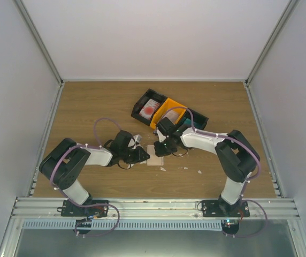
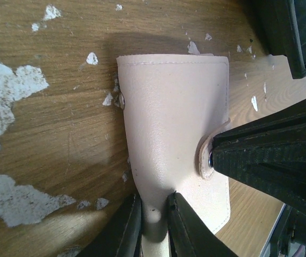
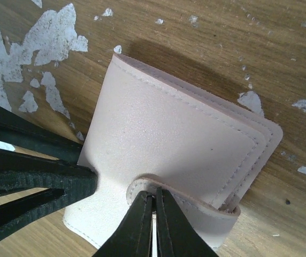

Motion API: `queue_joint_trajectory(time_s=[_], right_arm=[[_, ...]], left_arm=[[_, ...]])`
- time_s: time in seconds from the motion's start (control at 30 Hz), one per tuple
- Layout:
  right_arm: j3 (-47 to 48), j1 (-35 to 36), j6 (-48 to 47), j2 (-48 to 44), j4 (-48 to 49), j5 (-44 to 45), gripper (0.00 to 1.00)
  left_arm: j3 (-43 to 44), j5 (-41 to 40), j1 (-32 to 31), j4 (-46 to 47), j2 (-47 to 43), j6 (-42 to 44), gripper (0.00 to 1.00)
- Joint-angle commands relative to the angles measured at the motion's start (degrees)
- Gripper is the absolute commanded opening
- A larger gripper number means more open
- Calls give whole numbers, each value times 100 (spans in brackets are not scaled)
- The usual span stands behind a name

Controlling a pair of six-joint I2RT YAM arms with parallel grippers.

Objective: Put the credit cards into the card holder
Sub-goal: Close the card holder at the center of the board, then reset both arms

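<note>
The beige card holder (image 1: 154, 155) lies on the table between my two grippers. In the left wrist view the card holder (image 2: 171, 123) is pinched at its near edge by my left gripper (image 2: 154, 214), jaws shut on a fold of it. In the right wrist view my right gripper (image 3: 154, 206) is shut on the snap tab (image 3: 142, 187) of the card holder (image 3: 169, 139). A white card with a red round mark (image 1: 150, 108) lies in the black bin (image 1: 148, 106). A teal card (image 1: 188, 122) peeks from behind the right arm.
An orange bin (image 1: 171, 113) sits beside the black bin at the back centre. Small white scraps (image 1: 162, 169) dot the wood near the holder, and they also show in the left wrist view (image 2: 6, 91). Side walls stand left and right.
</note>
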Motion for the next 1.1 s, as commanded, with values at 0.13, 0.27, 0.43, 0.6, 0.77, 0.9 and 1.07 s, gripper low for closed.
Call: queue_joint_trajectory(time_s=[0.13, 0.27, 0.43, 0.6, 0.77, 0.9, 1.07], right_arm=[[-1, 386, -79, 641, -722, 987, 3], [175, 389, -20, 408, -635, 1114, 4], [433, 317, 100, -439, -315, 1513, 16], [221, 247, 244, -1625, -303, 2592, 35], [-69, 227, 231, -3004, -612, 3816, 61], [-258, 229, 190, -4216, -919, 4456, 75], [-373, 230, 334, -5816, -1347, 5055, 95]], left_arm=[[-40, -234, -133, -287, 332, -2, 17], [-38, -274, -133, -304, 183, -11, 17], [130, -608, -133, -638, -405, 146, 25], [459, -1290, -128, -1362, -1343, 582, 44], [781, -2180, -124, -2316, -2718, 933, 66], [1274, -2819, -111, -3162, -3742, 1482, 88], [1936, -3769, -109, -4136, -4893, 1841, 99]])
